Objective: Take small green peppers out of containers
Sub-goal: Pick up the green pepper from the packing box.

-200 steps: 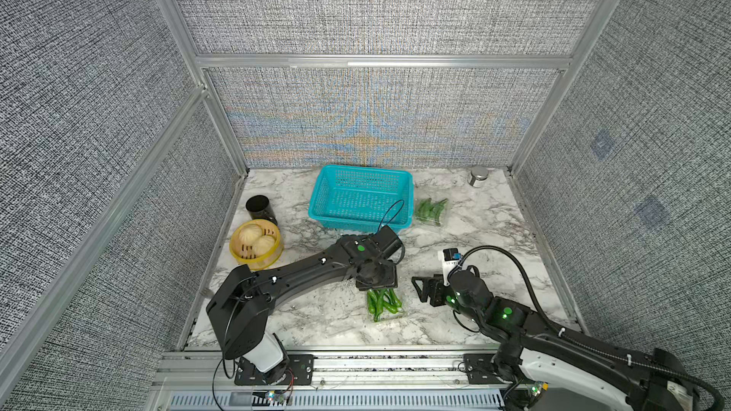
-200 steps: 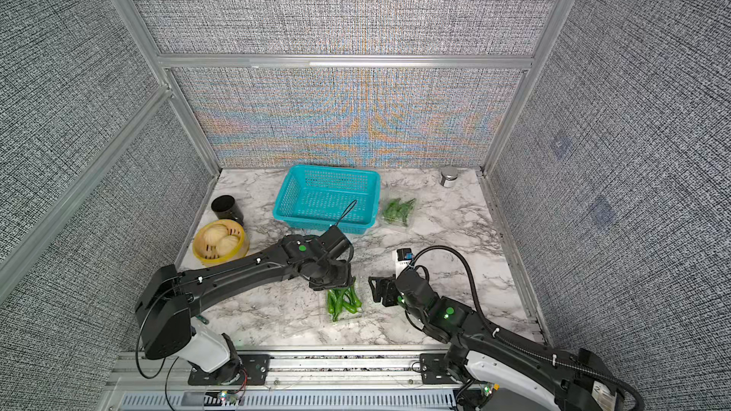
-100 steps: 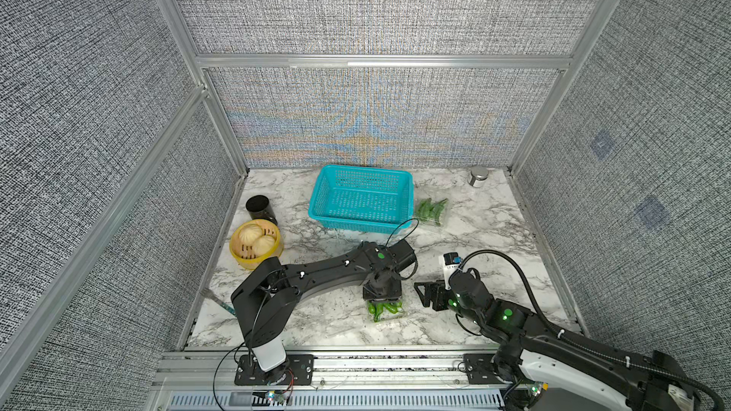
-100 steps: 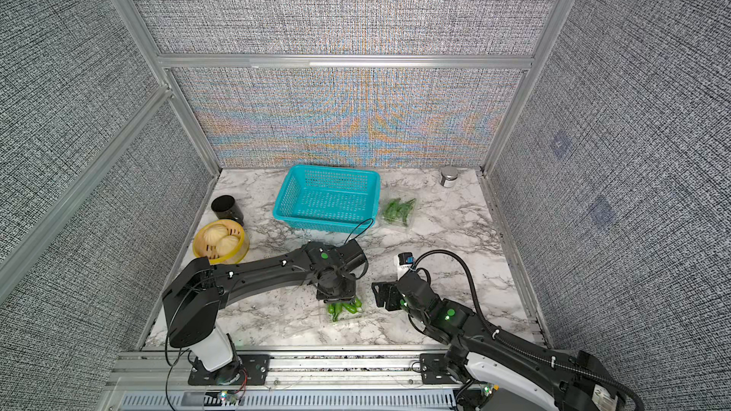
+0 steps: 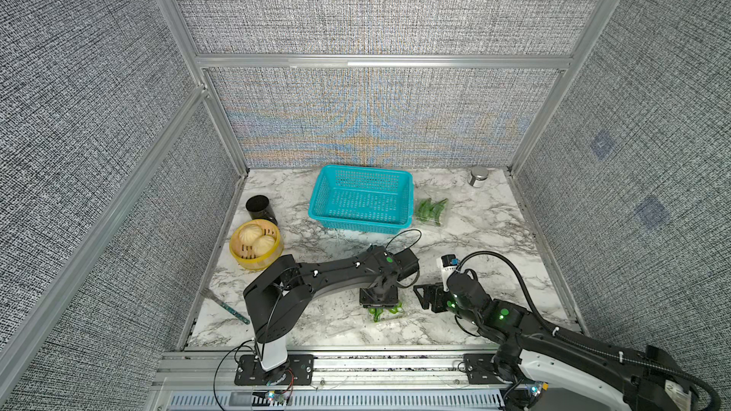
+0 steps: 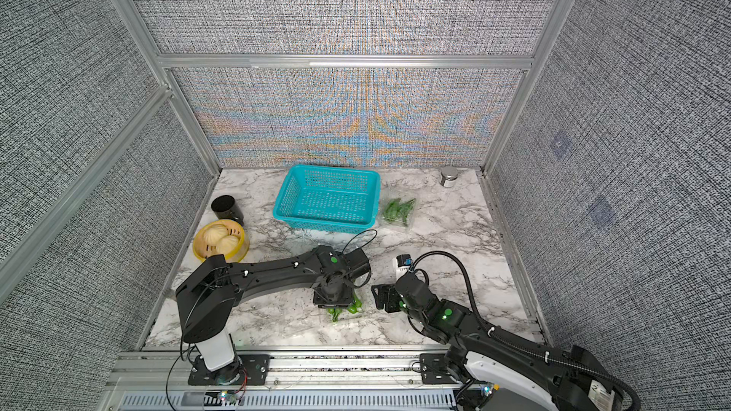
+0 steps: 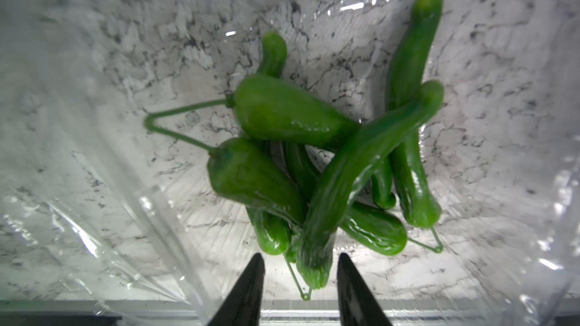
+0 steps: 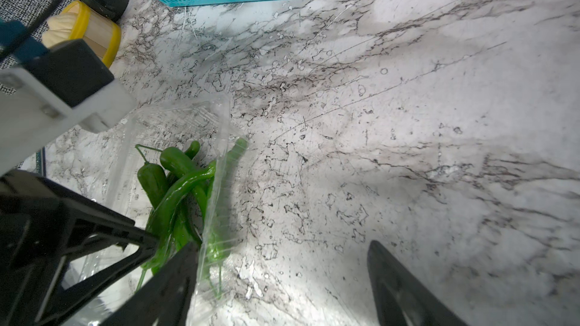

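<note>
1. Target: small green peppers (image 7: pixel 282 120) heaped in the near container (image 8: pixel 175 114), directly under the left pincer (image 7: pixel 300 272). A second batch sits in the far container (image 5: pixel 429 210), well beyond both pincers and beside the teal basket (image 5: pixel 356 225).
2. Left pincer: jaws narrow, bracketing the near end of the top pepper (image 7: pixel 354 164). Can't tell if they're actually biting (a sliver of gap shows on one side).
3. Key geometry: that pepper's long axis runs straight away from the pincer, so the jaws close across its width. It lies crossed over the others.
4. Right pincer (image 8: pixel 281 246): wide, nothing held, just beside the near container's wall, over bare surface (image 8: pixel 408 120). Left arm is clearly nearer.
5. Judgement: finish the close, then lift straight up. A neighbour's stem may drag along.
</note>
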Motion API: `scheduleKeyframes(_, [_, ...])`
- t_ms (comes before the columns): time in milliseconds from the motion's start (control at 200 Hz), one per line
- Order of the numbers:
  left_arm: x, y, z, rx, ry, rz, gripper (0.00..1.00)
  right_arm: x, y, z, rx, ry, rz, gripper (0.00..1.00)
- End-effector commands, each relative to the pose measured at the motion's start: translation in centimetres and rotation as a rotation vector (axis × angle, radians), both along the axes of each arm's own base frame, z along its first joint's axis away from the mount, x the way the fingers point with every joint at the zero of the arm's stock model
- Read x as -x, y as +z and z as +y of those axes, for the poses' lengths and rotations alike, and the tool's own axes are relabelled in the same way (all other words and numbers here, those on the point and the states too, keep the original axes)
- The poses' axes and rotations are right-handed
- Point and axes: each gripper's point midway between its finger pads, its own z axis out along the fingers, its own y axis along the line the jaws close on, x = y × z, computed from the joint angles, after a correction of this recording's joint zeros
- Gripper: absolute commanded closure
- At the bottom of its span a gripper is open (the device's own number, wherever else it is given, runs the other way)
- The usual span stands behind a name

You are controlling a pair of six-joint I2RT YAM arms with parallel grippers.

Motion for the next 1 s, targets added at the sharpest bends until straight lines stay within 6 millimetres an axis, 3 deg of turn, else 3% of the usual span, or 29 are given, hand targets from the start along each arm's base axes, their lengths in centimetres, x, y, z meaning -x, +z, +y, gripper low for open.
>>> scheduleKeyframes(0, [-0.4,-0.2,-0.1,-0.008,-0.001,-0.013,0.73,-0.2,0.3,0.2,-0.009,-0.001,-0.013,0.16])
scheduleKeyframes(235, [-0.2,-1.2,-0.2,-0.024,-0.024,0.009,0.74,-0.3,0.0,0.3,-0.007,-0.004,-0.005,0.15])
scheduleKeyframes(335, [-0.4,-0.8,-0.2,-0.016,-0.021,-0.008,0.85,-0.2,0.0,0.2,-0.007,-0.004,-0.003,0.15])
scheduleKeyframes(445, [-0.9,0.8,0.1,-0.029,-0.034,-0.042,0.96,-0.2,-0.2,0.1,-0.01,-0.01,-0.003,0.16])
scheduleKeyframes(751, [-2.1,4.8,-0.7,0.004,-0.085,-0.084,1.0,-0.4,-0.3,0.6,-0.02,-0.005,-0.001,0.15])
scheduleKeyframes(996, [-4.3,10.9,-0.7,0.112,-0.13,-0.157,1.0,-0.5,0.1,0.3,-0.024,-0.012,-0.022,0.15])
